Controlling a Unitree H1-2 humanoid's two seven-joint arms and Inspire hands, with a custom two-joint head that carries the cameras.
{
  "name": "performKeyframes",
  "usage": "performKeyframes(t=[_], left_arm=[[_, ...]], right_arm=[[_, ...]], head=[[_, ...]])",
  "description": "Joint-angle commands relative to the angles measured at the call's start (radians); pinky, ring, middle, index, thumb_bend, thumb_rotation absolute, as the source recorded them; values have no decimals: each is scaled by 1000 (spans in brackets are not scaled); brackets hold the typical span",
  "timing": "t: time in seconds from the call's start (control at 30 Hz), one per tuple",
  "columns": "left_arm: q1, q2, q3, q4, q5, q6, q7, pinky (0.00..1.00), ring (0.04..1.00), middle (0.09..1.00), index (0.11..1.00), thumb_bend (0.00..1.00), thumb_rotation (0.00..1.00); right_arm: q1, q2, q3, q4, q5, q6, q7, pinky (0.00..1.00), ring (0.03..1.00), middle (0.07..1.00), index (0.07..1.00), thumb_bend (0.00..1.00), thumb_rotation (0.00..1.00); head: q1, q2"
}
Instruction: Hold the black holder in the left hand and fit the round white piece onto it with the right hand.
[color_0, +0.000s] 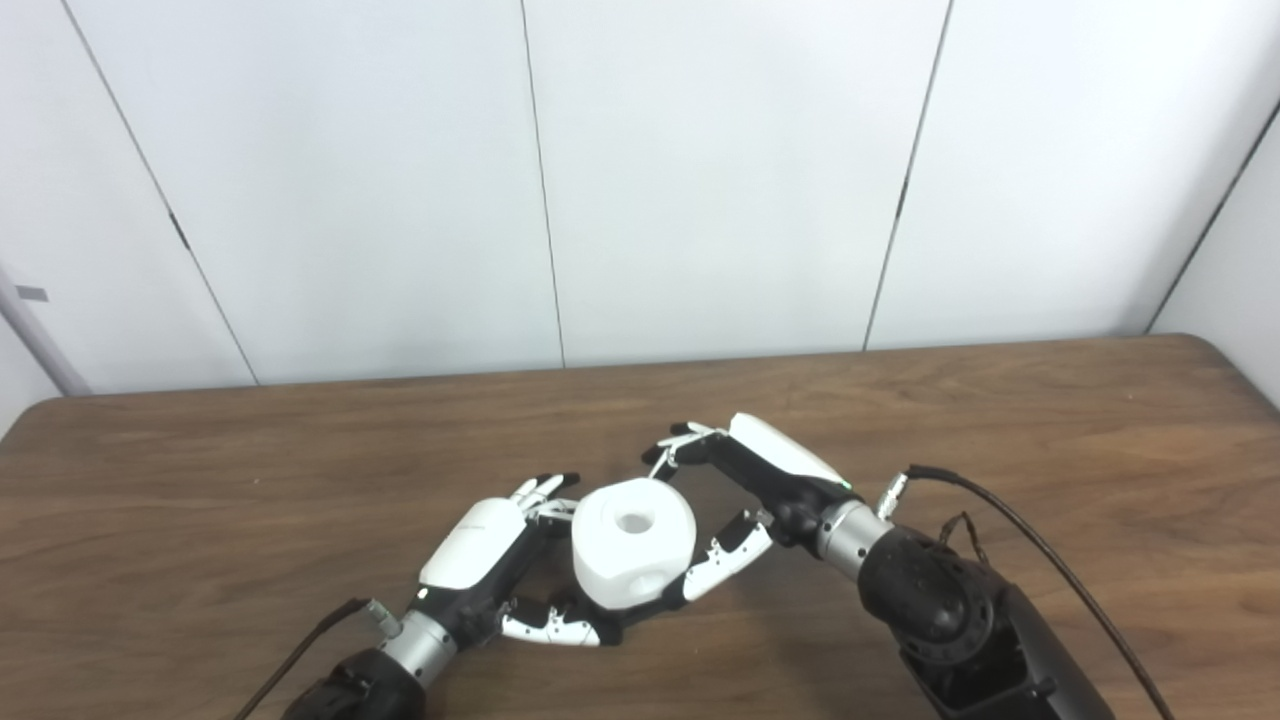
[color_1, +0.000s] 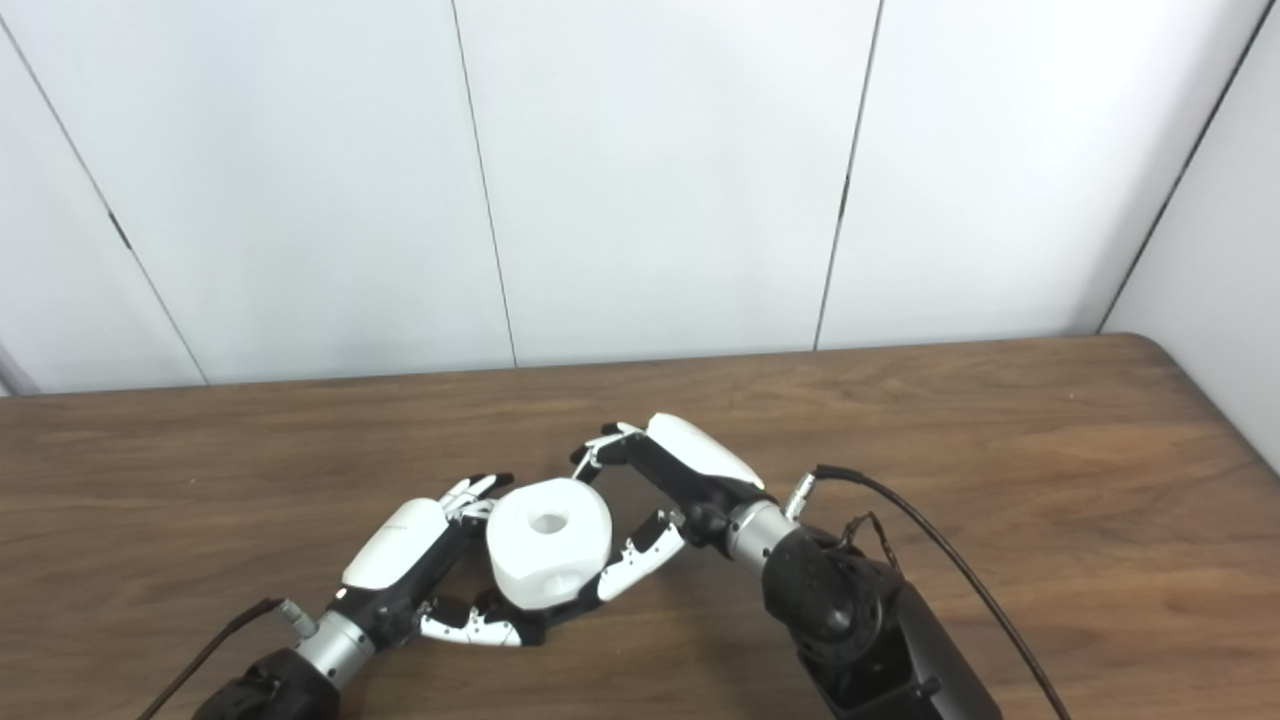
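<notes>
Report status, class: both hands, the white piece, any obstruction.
Left hand cupped around round white piece from the left. Right hand at its right side, fingers spread, contact unclear. Black holder hidden, cannot confirm. Table shows no obstruction.

Brown wooden table (color_0: 1000, 420); round white piece (color_0: 633, 540) at near middle.

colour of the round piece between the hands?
White round piece, clearest in the left eye view.

Layout of hands and piece on the tabletop (color_0: 1000, 420).
The round piece (color_0: 633, 540) sits near the front edge, between the left hand (color_0: 480, 550) on its left and the right hand (color_0: 745, 495) on its right.
</notes>
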Motion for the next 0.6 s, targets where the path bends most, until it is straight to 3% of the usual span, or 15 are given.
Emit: performKeyframes(t=[0.0,0.57], left_arm=[[9,-6,-25,-3,34,11,-26,1000,966,781,481,524,53],[16,-6,-25,-32,32,30,-37,1000,968,782,481,524,54]], right_arm=[[-34,4,-5,-22,-2,-40,-26,1000,966,833,486,512,149],[-18,8,10,9,2,-72,-39,1000,965,831,486,513,148]], head=[[2,3],[10,12]])
